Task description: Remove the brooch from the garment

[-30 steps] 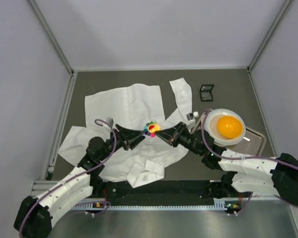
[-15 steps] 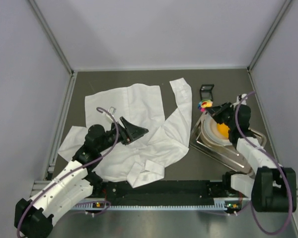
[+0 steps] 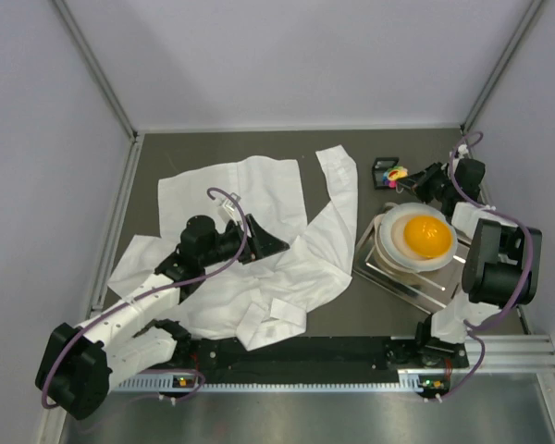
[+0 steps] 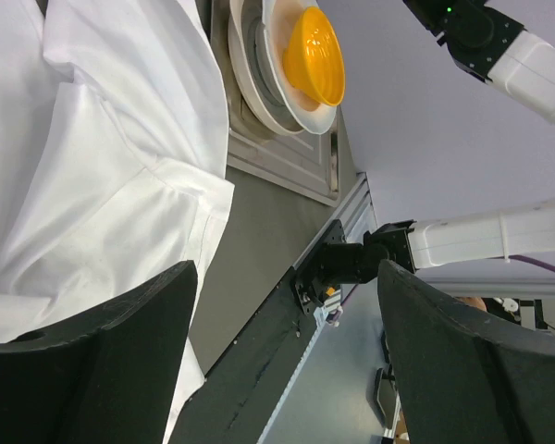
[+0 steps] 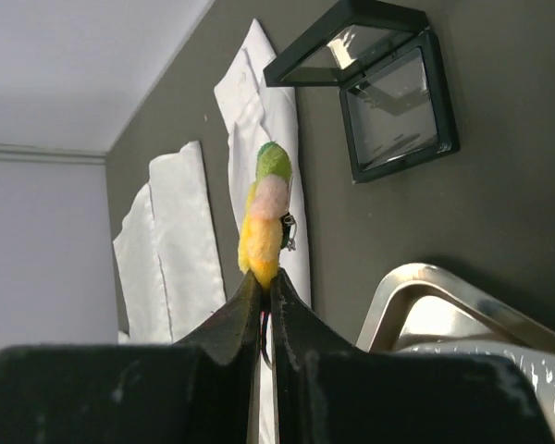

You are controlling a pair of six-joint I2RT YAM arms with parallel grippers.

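The brooch (image 3: 395, 173), a small many-coloured flower pin, is clamped in my right gripper (image 3: 403, 176), which holds it in the air beside the open black box (image 3: 384, 172) at the back right. In the right wrist view the brooch (image 5: 265, 219) shows edge-on, yellow, pink and green, pinched between the shut fingertips (image 5: 264, 282). The garment (image 3: 250, 240), a large white creased shirt, lies spread over the left and middle of the table. My left gripper (image 3: 270, 243) hovers open and empty over the shirt's middle; in its wrist view the shirt (image 4: 83, 148) lies below.
An orange bowl (image 3: 424, 236) sits on plates on a metal tray (image 3: 407, 282) at the right. The small black box (image 5: 388, 88) lies open on the dark table. Grey walls enclose the back and sides.
My right gripper has carried the brooch from the shirt's middle out to the back right, beside the black box. My left gripper has opened wider and moved slightly to the right.
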